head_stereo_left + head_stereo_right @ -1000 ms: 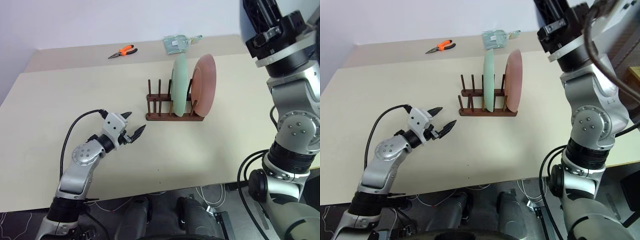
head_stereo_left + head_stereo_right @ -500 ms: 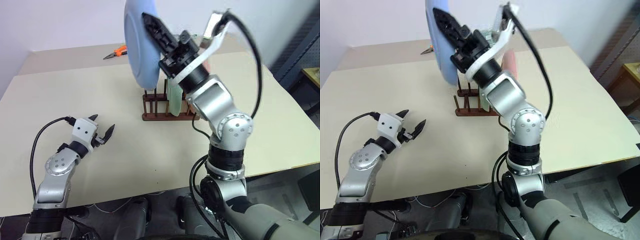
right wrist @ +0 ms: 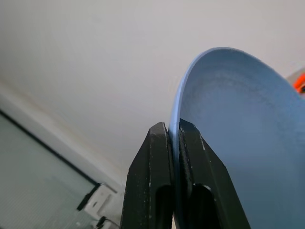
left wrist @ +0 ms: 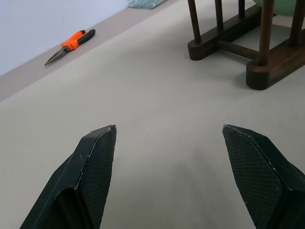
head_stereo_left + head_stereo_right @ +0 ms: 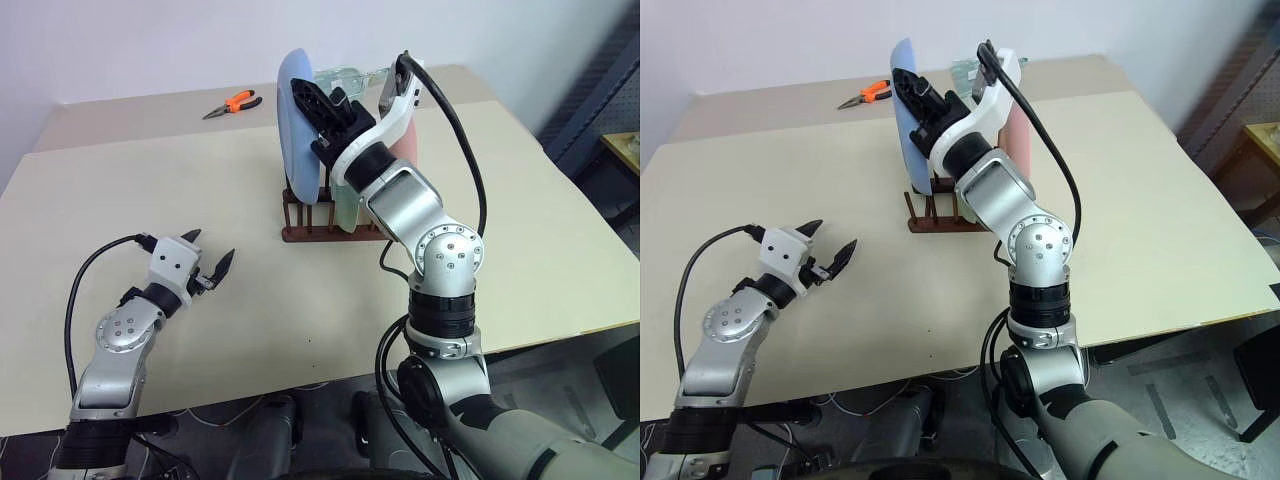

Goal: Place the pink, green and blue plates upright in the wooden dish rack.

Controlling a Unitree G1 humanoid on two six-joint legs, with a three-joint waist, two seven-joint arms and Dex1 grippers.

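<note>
My right gripper [image 5: 312, 102] is shut on the rim of the blue plate [image 5: 297, 130] and holds it upright over the left end of the wooden dish rack [image 5: 300, 234]. The plate's lower edge is down among the pegs; whether it rests on the rack is unclear. The right wrist view shows the fingers [image 3: 150, 162] pinching the blue rim [image 3: 238, 119]. The green plate [image 5: 347, 207] and the pink plate [image 5: 408, 140] stand in the rack behind my forearm, partly hidden. My left gripper [image 5: 210, 247] hovers open and empty over the table, well left of the rack [image 4: 267, 71].
Orange pliers [image 5: 235, 103] lie on the table's far strip, with a pale green packet [image 5: 345, 76] behind the rack. The beige table [image 5: 520, 240] extends bare to the right of the rack and in front of it.
My right arm swung in from the right with the blue plate and lowered it onto the rack's left end. The left gripper drew away to the left, still open.
</note>
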